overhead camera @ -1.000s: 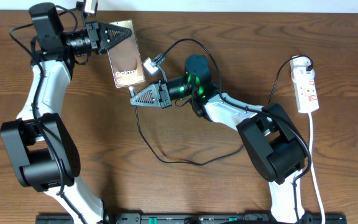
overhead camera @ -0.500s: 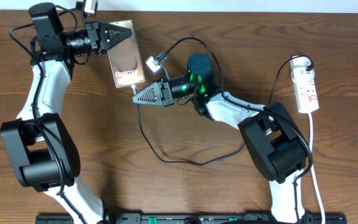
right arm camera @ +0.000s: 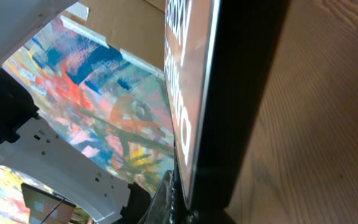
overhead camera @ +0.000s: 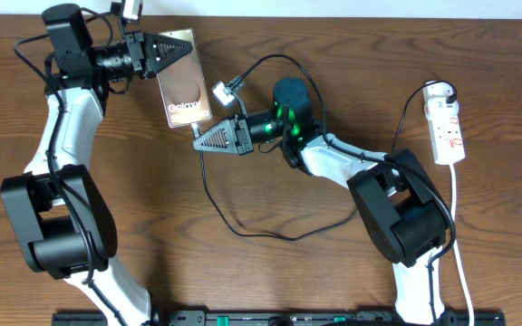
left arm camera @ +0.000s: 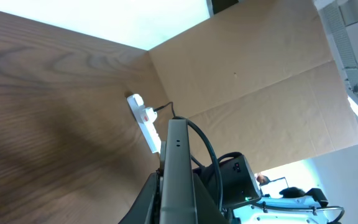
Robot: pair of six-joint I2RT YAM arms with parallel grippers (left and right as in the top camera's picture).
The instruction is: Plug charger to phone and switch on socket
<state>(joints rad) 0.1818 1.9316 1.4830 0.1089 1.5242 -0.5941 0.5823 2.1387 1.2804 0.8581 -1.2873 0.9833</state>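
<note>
A brown wood-grain tabletop (overhead camera: 270,272) fills nearly all of the overhead view, its grain running left to right, with darker streaks showing in the left wrist view. A pale, off-white strip (overhead camera: 352,7) runs beyond its far edge. A black bar with small green marks (overhead camera: 270,318) lies along its near edge. In the left wrist view a tan cardboard sheet with straight fold creases (left arm camera: 247,81) stands upright at the tabletop's edge, next to a washed-out white area. The right wrist view shows a many-coloured painted surface (right arm camera: 86,106), splashed with blue, red, orange and green, below another piece of tan cardboard.
</note>
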